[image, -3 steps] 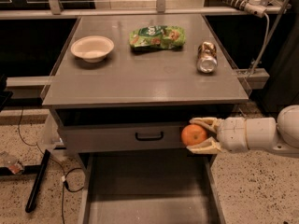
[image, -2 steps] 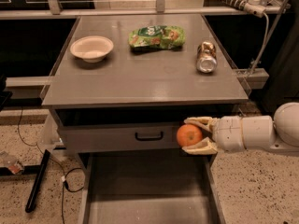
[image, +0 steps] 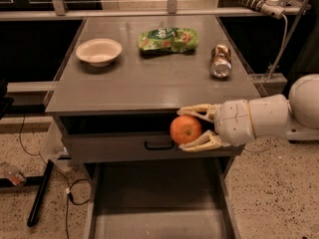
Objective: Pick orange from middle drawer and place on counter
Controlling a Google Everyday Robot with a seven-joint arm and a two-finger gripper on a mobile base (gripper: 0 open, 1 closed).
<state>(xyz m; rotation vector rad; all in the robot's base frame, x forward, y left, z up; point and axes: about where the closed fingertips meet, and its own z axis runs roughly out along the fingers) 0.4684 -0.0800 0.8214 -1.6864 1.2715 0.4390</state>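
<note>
My gripper (image: 188, 128) comes in from the right and is shut on the orange (image: 185, 129). It holds the fruit in the air in front of the cabinet, just below the front edge of the counter (image: 149, 83). The orange hangs above the pulled-out middle drawer (image: 154, 203), whose grey floor shows no objects in the part that is in view. One finger (image: 197, 110) lies over the top of the orange and the other under it.
On the counter stand a white bowl (image: 98, 51) at the back left, a green chip bag (image: 167, 39) at the back middle and a can (image: 221, 61) lying at the right. A closed drawer front with a black handle (image: 159, 145) sits behind the orange.
The gripper has carried the orange a little to the left and slightly upward, closer to the counter's front edge.
</note>
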